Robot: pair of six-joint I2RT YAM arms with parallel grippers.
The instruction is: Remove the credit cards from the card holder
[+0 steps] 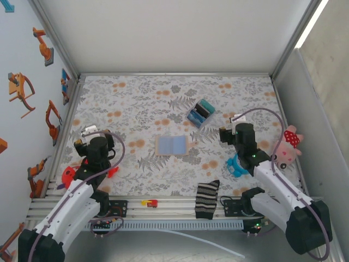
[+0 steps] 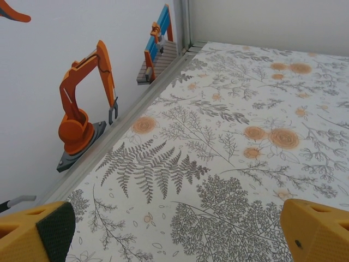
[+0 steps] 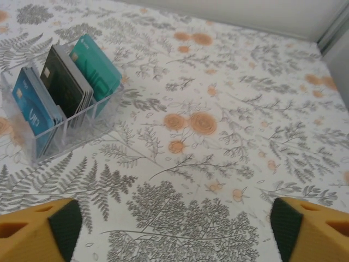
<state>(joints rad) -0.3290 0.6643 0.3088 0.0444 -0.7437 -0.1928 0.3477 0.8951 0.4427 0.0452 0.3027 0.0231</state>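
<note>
In clear rack (image 3: 82, 134), blue, black, teal cards (image 3: 65, 82), card holder (image 1: 172, 145) open

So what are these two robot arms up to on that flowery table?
Neither is holding anything right now. The left claw and right claw both hang open above the cloth. The small card holder lies unfolded mid-table, and blue, black and teal cards stand in a clear rack beyond it, nearer the right claw.
</note>
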